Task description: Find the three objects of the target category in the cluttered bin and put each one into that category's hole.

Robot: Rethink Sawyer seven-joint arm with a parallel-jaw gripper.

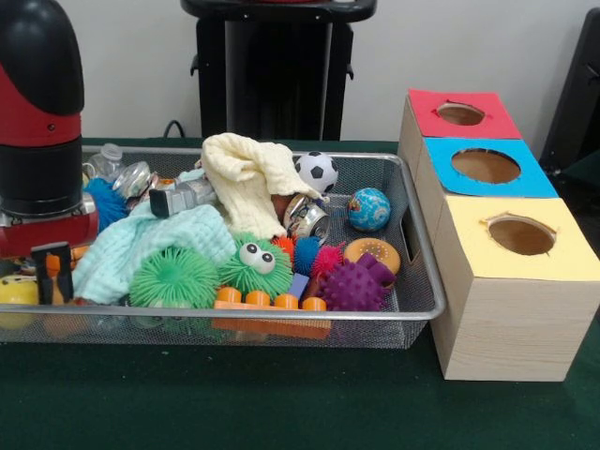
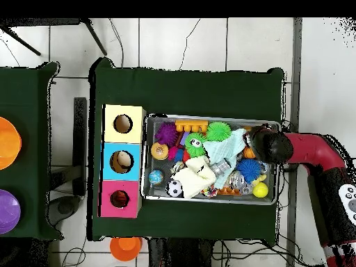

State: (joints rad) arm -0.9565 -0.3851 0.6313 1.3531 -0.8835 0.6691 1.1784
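Observation:
The wire mesh bin is full of toys and cloths; it also shows in the overhead view. My gripper is low inside the bin's left end in the front view, under the thick red and black arm. In the overhead view the arm is over the bin's right end. A yellow rounded toy lies right beside the gripper, with no beak showing. An orange bit peeks out by the mint cloth. The tiger and the plush animal are not clearly visible. The red-topped hole is empty.
A cream cloth and a mint cloth cover the middle. Around them lie a green spiky ball, a green fuzzy ball with eyes, a purple spiky ball, a soccer ball and a globe ball. Blue-topped and yellow-topped holes are in a row with the red one.

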